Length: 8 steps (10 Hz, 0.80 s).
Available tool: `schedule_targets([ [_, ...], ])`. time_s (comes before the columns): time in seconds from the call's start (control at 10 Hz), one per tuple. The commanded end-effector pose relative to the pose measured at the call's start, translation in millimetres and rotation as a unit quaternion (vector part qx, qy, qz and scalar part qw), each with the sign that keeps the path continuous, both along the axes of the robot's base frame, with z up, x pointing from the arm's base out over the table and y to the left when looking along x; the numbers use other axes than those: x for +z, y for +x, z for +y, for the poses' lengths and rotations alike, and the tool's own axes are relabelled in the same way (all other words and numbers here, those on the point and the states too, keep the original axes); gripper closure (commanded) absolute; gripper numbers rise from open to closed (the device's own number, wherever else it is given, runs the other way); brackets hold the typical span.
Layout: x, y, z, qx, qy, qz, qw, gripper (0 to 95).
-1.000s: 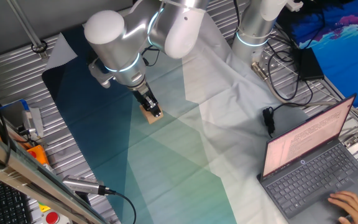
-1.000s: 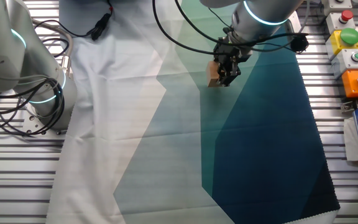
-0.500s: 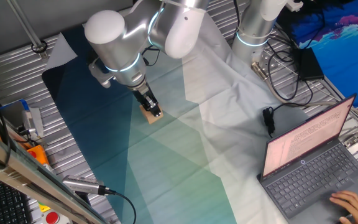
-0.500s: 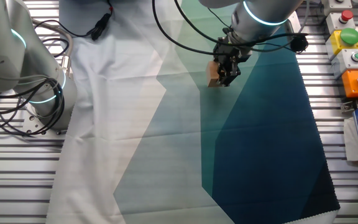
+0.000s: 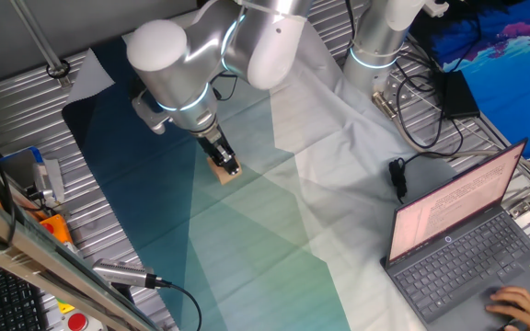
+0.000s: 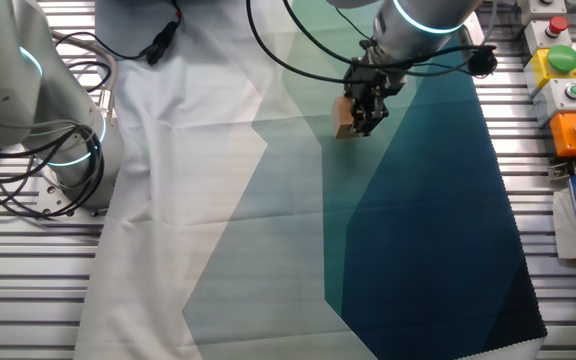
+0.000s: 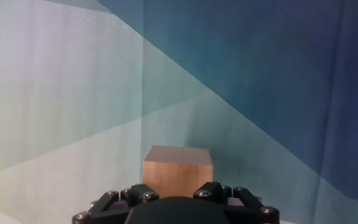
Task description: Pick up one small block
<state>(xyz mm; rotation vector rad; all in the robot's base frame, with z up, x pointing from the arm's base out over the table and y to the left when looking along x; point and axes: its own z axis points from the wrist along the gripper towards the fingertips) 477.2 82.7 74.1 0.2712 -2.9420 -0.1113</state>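
Small block (image 7: 178,172) is what you see at the lower centre of the hand view: a plain light-tan wooden cube with a flat, slightly greyer top face, a warmer tan front face showing faint grain, crisp edges and no markings. It is over a cloth (image 7: 247,74) printed with angular bands that run from pale grey-green through teal to deep blue, and it casts a soft shadow on the fabric just beside it. In one fixed view your gripper (image 5: 230,166) points down at the block (image 5: 224,172), with the dark fingers right at the cube, which peeks out tan at their tips. In the other fixed view the block (image 6: 343,116) shows on the left side of the gripper (image 6: 363,118), touching or nearly touching the fingers. You cannot tell from these views whether the fingers are clamped on the cube or merely set around it. The block appears over the cloth, near the boundary between the pale and teal bands. A laptop (image 5: 472,241) stands open on the table, well apart from the block.
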Motion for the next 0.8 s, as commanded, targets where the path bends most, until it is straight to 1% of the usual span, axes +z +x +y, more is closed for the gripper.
schedule_targets([
  [0.1, 0.4, -0.1, 0.0, 0.000, -0.005, 0.000, 1.0000, 95.0],
  [0.8, 0.2, 0.0, 0.6, -0.008, -0.010, 0.001, 0.9999, 95.0],
])
